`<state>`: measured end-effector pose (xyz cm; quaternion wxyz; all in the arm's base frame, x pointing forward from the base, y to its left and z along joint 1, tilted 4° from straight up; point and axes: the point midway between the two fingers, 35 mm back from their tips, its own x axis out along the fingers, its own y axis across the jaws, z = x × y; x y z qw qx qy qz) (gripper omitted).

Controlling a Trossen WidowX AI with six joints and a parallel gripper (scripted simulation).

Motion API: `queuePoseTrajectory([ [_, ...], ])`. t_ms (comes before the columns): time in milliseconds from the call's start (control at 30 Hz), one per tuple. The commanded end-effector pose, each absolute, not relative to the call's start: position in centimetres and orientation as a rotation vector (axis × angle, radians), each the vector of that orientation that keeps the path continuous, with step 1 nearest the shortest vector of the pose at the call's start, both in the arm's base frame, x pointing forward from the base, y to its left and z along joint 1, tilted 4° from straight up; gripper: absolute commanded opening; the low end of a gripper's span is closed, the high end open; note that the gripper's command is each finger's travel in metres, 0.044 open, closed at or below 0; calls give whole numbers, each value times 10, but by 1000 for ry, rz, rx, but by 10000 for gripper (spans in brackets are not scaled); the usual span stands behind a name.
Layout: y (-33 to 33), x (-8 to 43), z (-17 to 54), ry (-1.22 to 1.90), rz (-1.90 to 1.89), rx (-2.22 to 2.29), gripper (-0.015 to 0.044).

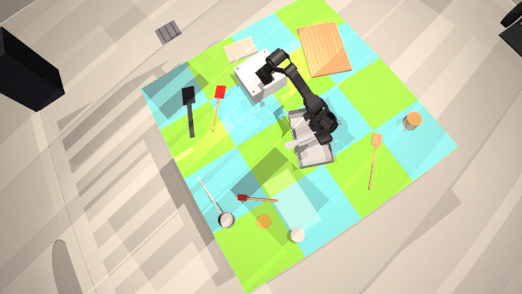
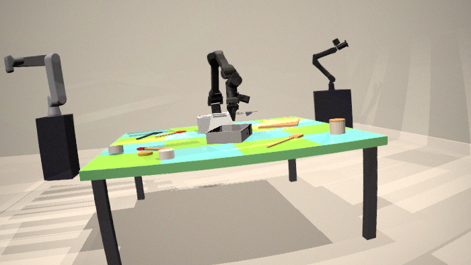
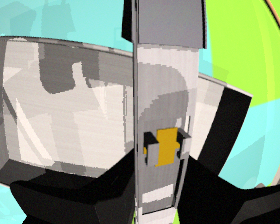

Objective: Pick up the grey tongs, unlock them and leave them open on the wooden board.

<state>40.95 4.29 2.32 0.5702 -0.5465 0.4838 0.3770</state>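
The grey tongs (image 1: 302, 140) (image 2: 248, 113) (image 3: 163, 65) are held above the roasting tin (image 1: 315, 157) (image 2: 223, 138) (image 3: 66, 120), roughly level. Their arms lie close together. A rounded end sticks out to the left in the top view; the other end is mostly hidden by the arm. A yellow piece (image 3: 166, 147) shows on the tongs between the fingers. My gripper (image 2: 233, 119) (image 3: 156, 151) points down and is shut on the tongs. The wooden board (image 1: 323, 48) (image 2: 277, 124) lies flat, away from the gripper, towards the table's back right.
A white box (image 1: 247, 78) stands by the arm's base. A lidded jar (image 1: 412, 121) (image 2: 337, 126) and a wooden spatula (image 1: 373, 167) are right of the tin. A black spatula (image 1: 190, 115), a red-headed spatula (image 1: 220, 92) and a ladle (image 1: 226, 219) lie to its left.
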Motion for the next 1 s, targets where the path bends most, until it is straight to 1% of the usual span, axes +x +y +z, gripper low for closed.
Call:
queuePoseTrajectory([
  [0,42,412,27,1175,923,-1246,-150],
  [467,40,405,30,1306,1055,-1140,-150],
  [833,41,402,28,1312,1067,-1145,-150],
  [967,53,401,29,1300,1087,-1162,-150],
])
